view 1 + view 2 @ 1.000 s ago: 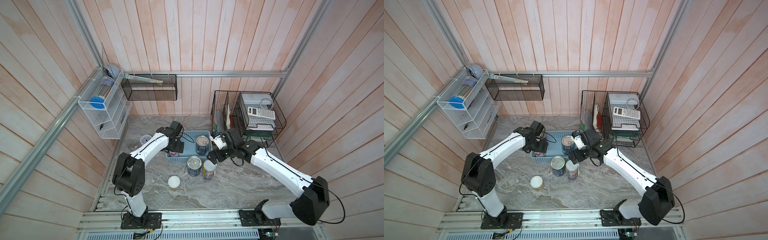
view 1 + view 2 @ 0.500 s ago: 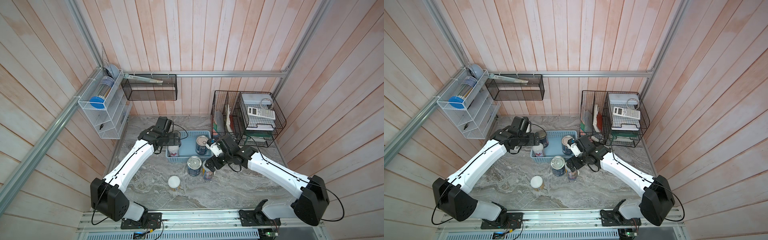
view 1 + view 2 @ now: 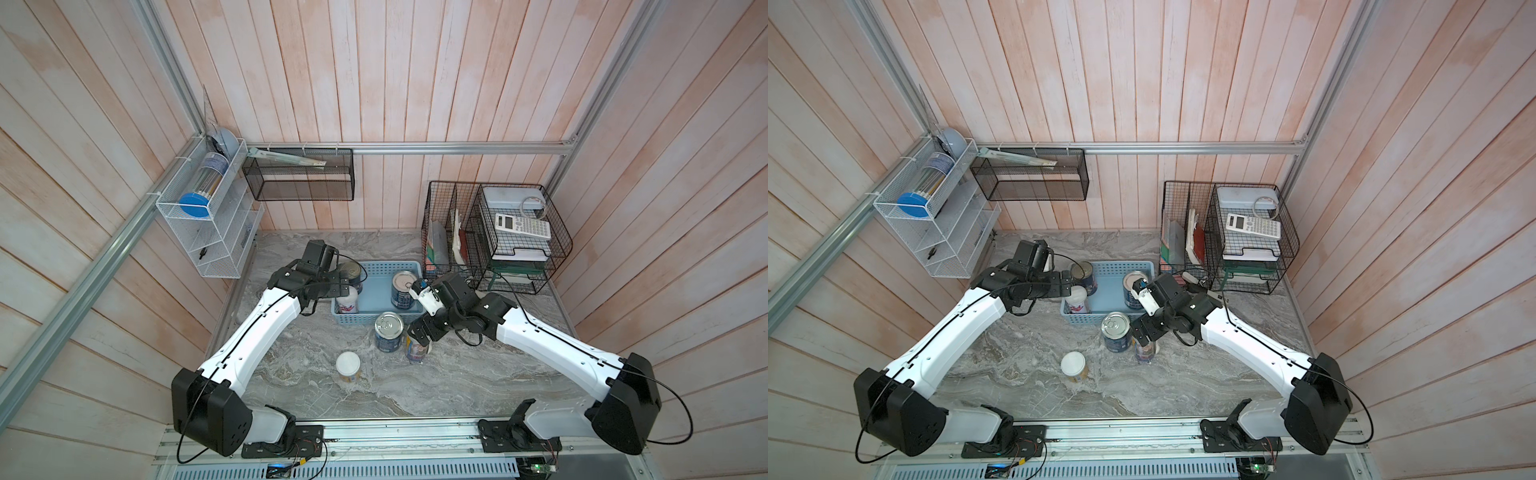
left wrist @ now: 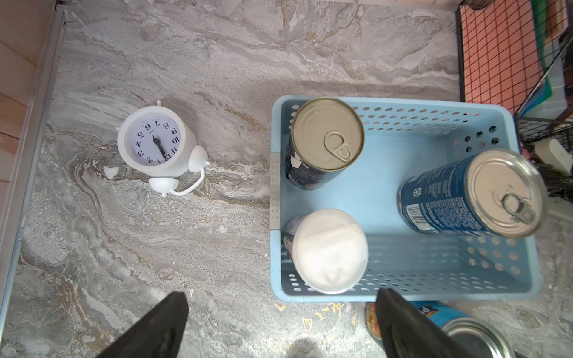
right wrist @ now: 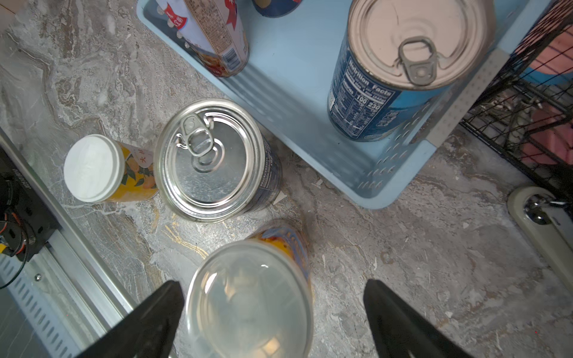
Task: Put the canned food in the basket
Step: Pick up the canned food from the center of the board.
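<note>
The light blue basket (image 3: 362, 319) (image 4: 434, 266) holds two silver-topped blue cans (image 4: 327, 133) (image 4: 496, 192) and a white-lidded can (image 4: 330, 251). In front of it on the marble stand a silver-topped can (image 3: 388, 328) (image 5: 210, 159), an orange-labelled white-lidded can (image 3: 348, 365) (image 5: 93, 167) and a clear-lidded can (image 5: 248, 303). My right gripper (image 5: 273, 285) (image 3: 417, 332) hangs open over the clear-lidded can, its fingers either side, one close to the lid. My left gripper (image 4: 280, 307) (image 3: 332, 289) is open and empty at the basket's left end.
A white alarm clock (image 4: 155, 145) stands left of the basket. Black wire racks (image 3: 494, 249) with a calculator (image 3: 521, 224) crowd the back right corner. A white wire shelf (image 3: 203, 232) hangs on the left wall and a black mesh box (image 3: 299, 178) on the back wall.
My left gripper has risen at the basket's left end, leaving the white-lidded can standing inside. My right gripper has come forward and down over the clear-lidded can.
</note>
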Robot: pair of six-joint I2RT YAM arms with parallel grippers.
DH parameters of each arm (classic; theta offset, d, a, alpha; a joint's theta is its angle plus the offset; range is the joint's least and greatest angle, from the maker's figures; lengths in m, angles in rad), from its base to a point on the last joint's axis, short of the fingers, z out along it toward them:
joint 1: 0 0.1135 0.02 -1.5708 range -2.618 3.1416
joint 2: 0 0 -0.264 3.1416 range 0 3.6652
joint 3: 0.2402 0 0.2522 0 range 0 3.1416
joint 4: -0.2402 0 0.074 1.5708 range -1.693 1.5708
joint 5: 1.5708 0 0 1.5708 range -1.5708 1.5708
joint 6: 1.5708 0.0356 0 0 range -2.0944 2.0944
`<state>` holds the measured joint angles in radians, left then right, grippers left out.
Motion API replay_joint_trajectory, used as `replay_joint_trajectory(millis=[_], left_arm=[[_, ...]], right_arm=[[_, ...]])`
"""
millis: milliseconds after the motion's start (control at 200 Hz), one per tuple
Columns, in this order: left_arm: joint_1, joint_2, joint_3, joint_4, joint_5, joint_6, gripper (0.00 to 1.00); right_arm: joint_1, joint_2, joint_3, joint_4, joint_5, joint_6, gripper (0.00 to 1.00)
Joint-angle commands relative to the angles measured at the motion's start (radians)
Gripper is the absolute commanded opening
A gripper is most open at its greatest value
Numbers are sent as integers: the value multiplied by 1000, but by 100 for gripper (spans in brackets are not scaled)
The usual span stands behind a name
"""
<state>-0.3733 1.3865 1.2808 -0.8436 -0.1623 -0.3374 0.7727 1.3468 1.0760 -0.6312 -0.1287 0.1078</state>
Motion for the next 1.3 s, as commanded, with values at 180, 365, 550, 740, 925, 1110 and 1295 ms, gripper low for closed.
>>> replay_joint_trajectory(millis=[180, 365, 550, 740, 925, 1110, 1295], left_arm=[[10, -42, -48, 15, -4, -12, 100], [11, -45, -56, 20, 0, -12, 100], [14, -54, -95, 48, -11, -20, 100], [32, -89, -181, 96, -1, -35, 100], [50, -117, -257, 141, 12, -58, 100], [75, -145, -279, 156, 13, -61, 100], [98, -148, -288, 161, 28, -56, 100]], right_arm=[[16, -13, -78, 15, -9, 7, 98], [16, 17, -110, 44, 4, 6, 98], [16, 44, -97, 72, 55, 9, 92], [17, 46, -58, 22, 74, 1, 63], [26, 17, 30, -67, 103, 6, 47], [31, 13, 186, -186, 145, 1, 46], [32, 18, 300, -192, 190, -32, 47]])
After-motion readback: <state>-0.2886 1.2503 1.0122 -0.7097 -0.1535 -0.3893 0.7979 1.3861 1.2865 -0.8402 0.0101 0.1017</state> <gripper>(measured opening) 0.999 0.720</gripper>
